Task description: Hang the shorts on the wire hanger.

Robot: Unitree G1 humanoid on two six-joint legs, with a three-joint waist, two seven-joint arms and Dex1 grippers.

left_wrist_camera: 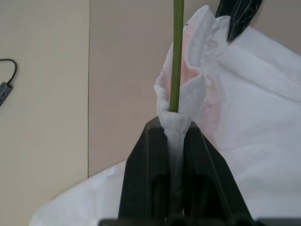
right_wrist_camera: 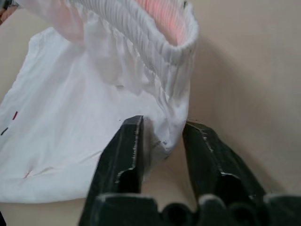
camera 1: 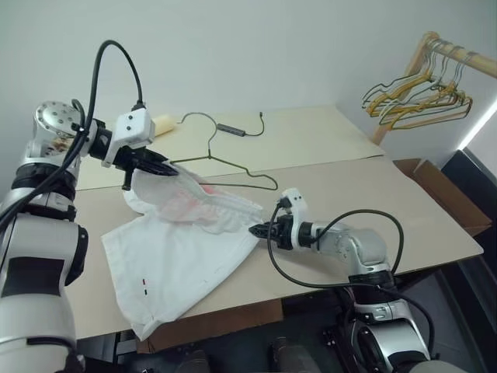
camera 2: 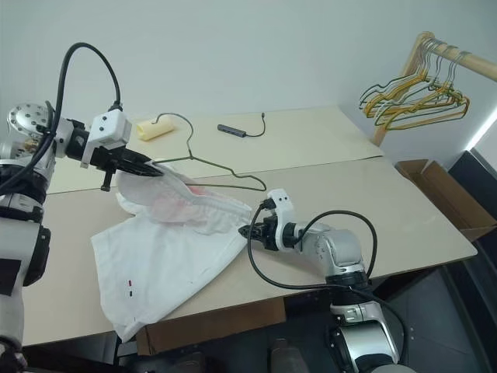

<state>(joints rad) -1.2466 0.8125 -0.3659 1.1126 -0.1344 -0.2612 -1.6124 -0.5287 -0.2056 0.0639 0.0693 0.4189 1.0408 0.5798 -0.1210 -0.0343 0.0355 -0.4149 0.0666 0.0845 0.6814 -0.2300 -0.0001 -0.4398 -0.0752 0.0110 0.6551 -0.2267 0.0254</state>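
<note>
I see the table (camera 1: 404,202) bearing the shorts (camera 1: 175,256), waistband lifted off it. The wire hanger (camera 1: 233,167) passes through the waistband. My left gripper (left_wrist_camera: 175,134) is clamped on the waistband; my right gripper (right_wrist_camera: 162,141) straddles the hem, fingers parted.

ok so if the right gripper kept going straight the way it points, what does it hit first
Most likely the white soft fabric shorts: the right gripper already has their side hem between its parted black fingers, so the cloth comes first.

A yellow roll (camera 2: 154,128) and a dark cable (camera 2: 237,130) lay far on the table (camera 2: 404,202); yellow-gold hangers (camera 2: 411,101) hung on the right rack (camera 2: 423,58).
</note>
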